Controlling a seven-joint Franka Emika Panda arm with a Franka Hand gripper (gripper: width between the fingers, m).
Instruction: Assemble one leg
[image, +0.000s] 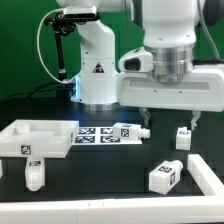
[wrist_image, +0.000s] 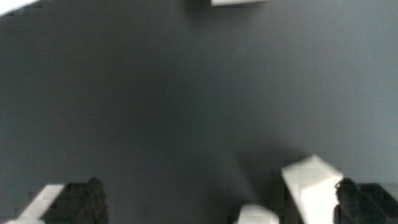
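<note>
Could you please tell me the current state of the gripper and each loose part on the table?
gripper: open, holding nothing.
large white panel: lying flat, no leg attached.
left leg: loose, unheld.
front leg: lying on its side, loose.
middle leg: loose, on the marker board.
right leg: loose, unheld.

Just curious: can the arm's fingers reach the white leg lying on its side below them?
Probably yes: the white leg lies in the open, nothing on it, and the fingers hang apart above the table.
</note>
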